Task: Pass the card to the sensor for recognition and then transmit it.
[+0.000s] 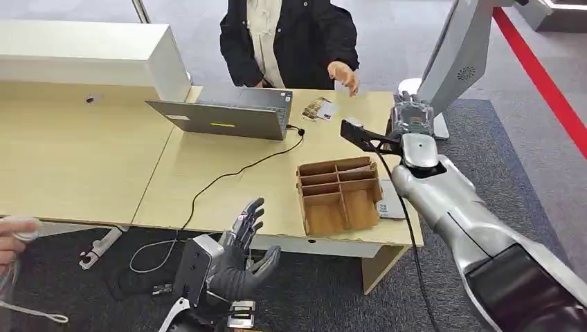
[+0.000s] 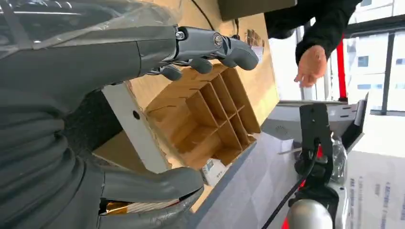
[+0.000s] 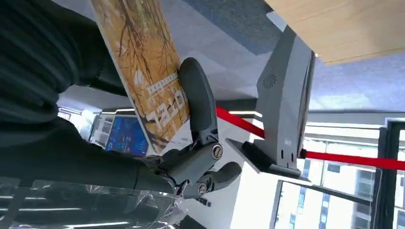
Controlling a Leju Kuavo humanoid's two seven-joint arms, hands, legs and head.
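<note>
The right hand point(image 3: 191, 162) holds the card point(image 3: 148, 71), pinched between the thick thumb and the darker fingers; in the head view this hand point(image 1: 412, 114) is raised beside the grey sensor stand point(image 1: 457, 55) at the far right corner of the table point(image 1: 83, 166). In the right wrist view the card is a flat one with a yellow-brown tree pattern and some white characters on it, which I cannot read, and the sensor stand point(image 3: 282, 105) is near the fingertips but apart from them. A small round speaker grille is on the side of the stand.

The left hand point(image 1: 242, 259) is low in front of the near table edge, fingers spread and holding nothing. In the left wrist view its fingers point(image 2: 210, 47) are stretched out over the table edge.

On the table stands a brown cardboard divider box point(image 1: 340, 194) with several compartments, and a small printed box point(image 1: 391, 200) lies touching its right side. Behind them is an open grey laptop point(image 1: 228, 114) with a black cable point(image 1: 228, 176) running across the table and down over the near edge. A person in a dark jacket point(image 1: 291, 38) stands behind the table, one hand point(image 1: 344, 75) held over a few small packets point(image 1: 320, 109). A red barrier belt is stretched above the floor at the right.
</note>
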